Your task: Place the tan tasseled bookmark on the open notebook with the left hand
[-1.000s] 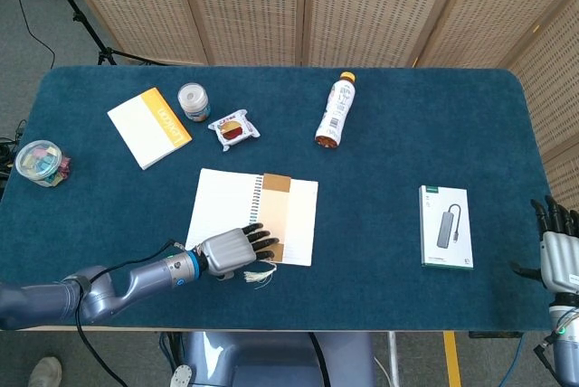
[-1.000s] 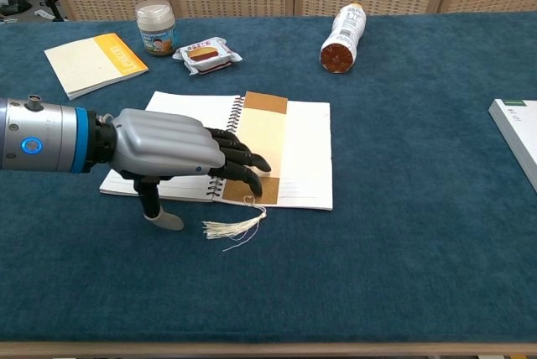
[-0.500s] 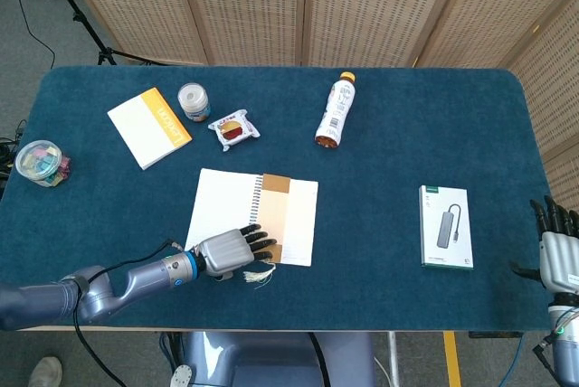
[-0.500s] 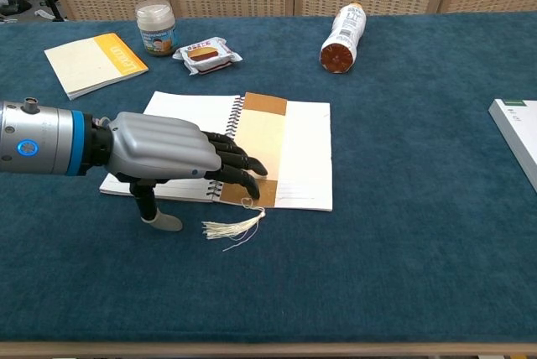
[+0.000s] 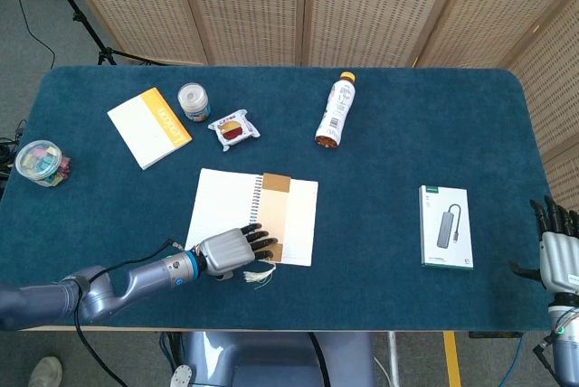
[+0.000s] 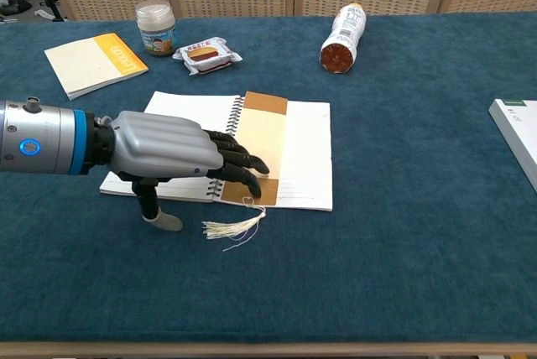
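The tan bookmark (image 5: 276, 211) (image 6: 262, 137) lies flat along the open notebook (image 5: 222, 206) (image 6: 306, 158), just right of the spiral. Its pale tassel (image 5: 261, 273) (image 6: 235, 226) trails off the notebook's near edge onto the blue table. My left hand (image 5: 231, 250) (image 6: 168, 153) hovers palm down over the notebook's near edge. Its dark fingers (image 6: 239, 162) are stretched over the bookmark's lower end and its thumb points down at the cloth. It holds nothing. My right hand (image 5: 556, 242) stands at the far right table edge with its fingers apart.
A yellow booklet (image 5: 149, 127), a small jar (image 5: 194, 102) and a snack packet (image 5: 234, 128) lie at the back left. A bottle (image 5: 333, 111) lies on its side at the back middle. A white box (image 5: 445, 226) sits to the right, a tub of clips (image 5: 39, 163) far left.
My left hand has held almost still. The bookmark, tassel and right hand have not moved.
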You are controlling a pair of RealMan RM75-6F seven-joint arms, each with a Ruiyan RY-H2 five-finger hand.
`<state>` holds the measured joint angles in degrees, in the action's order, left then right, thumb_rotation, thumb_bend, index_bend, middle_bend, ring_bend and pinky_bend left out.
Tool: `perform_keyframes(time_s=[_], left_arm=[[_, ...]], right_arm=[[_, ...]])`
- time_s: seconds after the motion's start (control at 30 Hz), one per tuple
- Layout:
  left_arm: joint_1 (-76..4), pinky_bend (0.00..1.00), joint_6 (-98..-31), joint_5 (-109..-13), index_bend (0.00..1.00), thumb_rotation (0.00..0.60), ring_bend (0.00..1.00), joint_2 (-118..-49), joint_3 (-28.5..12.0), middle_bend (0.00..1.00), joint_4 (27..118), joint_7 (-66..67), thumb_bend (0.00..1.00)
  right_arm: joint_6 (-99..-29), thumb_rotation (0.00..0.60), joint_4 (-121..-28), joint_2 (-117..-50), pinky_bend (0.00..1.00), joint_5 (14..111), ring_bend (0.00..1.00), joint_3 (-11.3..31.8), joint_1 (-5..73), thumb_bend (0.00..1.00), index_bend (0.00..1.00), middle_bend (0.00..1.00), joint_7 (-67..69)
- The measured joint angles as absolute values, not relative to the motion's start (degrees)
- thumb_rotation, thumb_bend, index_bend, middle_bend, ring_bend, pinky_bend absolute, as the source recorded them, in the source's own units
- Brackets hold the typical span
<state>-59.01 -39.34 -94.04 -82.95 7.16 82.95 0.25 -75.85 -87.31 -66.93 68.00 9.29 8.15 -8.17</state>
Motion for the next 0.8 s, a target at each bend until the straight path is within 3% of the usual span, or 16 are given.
perform_keyframes(time_s=[0.67,0.8], left_arm=[[-58.40,0.06,-41.12,-94.72,0.16,0.600,0.02,-79.20,6.84,0.00,86.23,-0.27,0.23],[-57.53,0.06,-43.77,-94.89,0.17,0.600,0.01,-77.56,6.40,0.00,87.53,-0.22,0.17]], right_arm=[[-75.97,0.600,-87.67,-66.94,0.00,68.35,0.00,9.02,8.16,0.03,0.00,0.00,-8.51],[-76.35,0.600,-87.97,-66.89,0.00,68.75,0.00,8.94,8.09,0.03,0.00,0.00,-8.59]])
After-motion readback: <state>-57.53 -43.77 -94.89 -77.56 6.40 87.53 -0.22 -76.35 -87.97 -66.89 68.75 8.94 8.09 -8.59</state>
